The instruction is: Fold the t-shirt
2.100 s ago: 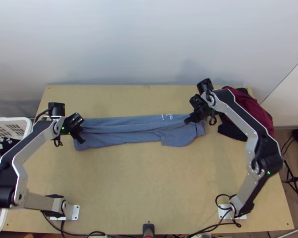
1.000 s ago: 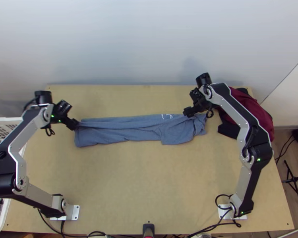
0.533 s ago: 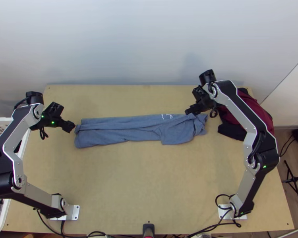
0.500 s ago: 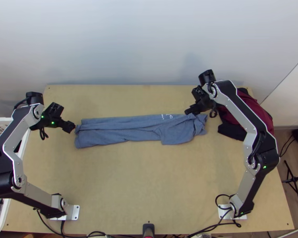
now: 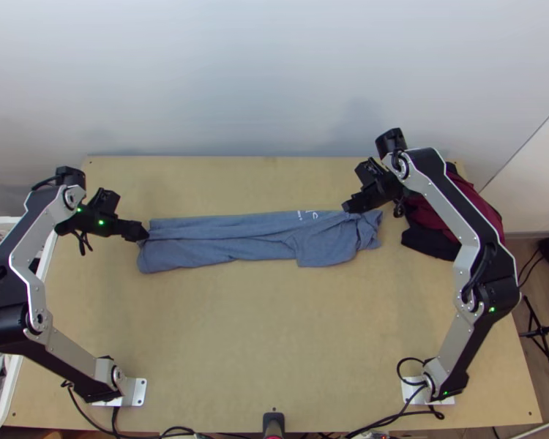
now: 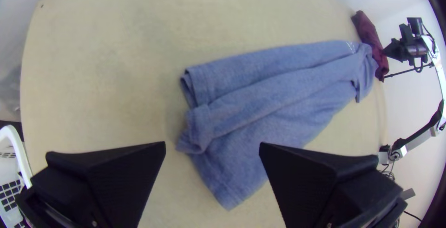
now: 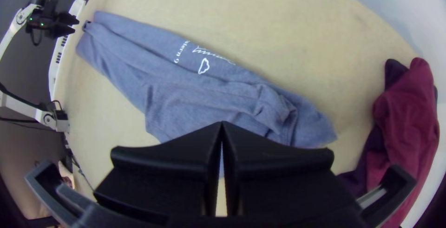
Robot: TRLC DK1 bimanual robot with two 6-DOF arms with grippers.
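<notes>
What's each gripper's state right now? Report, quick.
Left gripper: open, holding nothing.
Right gripper: closed, fingertips together, nothing seen pinched between them.

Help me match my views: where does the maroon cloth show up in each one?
Top view: the maroon cloth is at the table's upper right.
Left wrist view: the maroon cloth is far off, past the t-shirt's far end, near the right gripper.
Right wrist view: the maroon cloth is close by, bunched beyond the t-shirt's nearer end.
Shared landmark: the blue t-shirt, its printed end towards the cloth.
</notes>
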